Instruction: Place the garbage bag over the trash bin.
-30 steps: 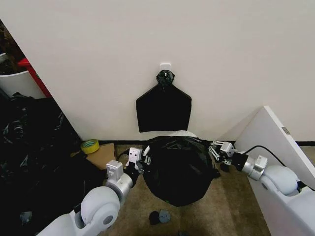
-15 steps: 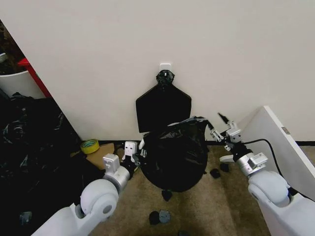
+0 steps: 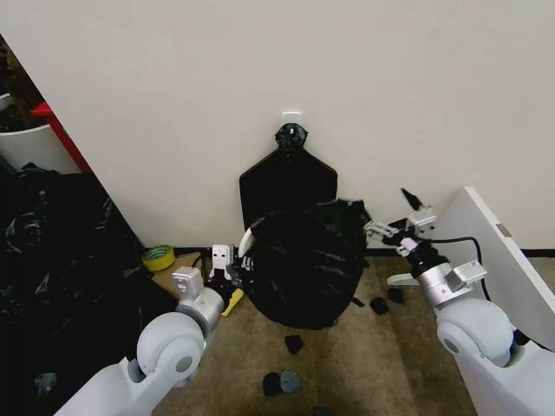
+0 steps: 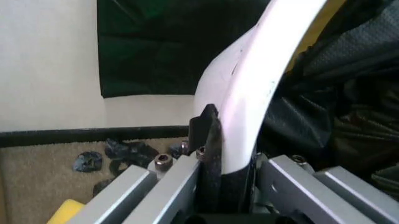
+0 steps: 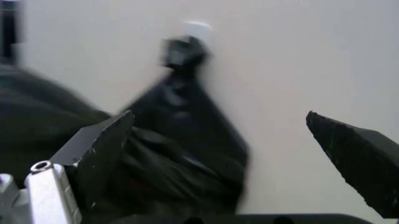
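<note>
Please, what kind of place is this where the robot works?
Probably an indoor storage corner or test room, not a home kitchen: a plain wall, carpet floor, a heap of black plastic at the left, and a tape roll on cardboard by the wall.

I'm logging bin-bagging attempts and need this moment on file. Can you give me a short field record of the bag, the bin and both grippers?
garbage bag: black, draped over the bin, which leans towards the robot's left
trash bin: pale rim exposed on the robot's left side
left gripper: shut on the bin's rim
right gripper: open, beside the bag's upper right edge, gripping nothing
wall behind: flat black sheet hangs from a hook
floor: black scraps on carpet
</note>
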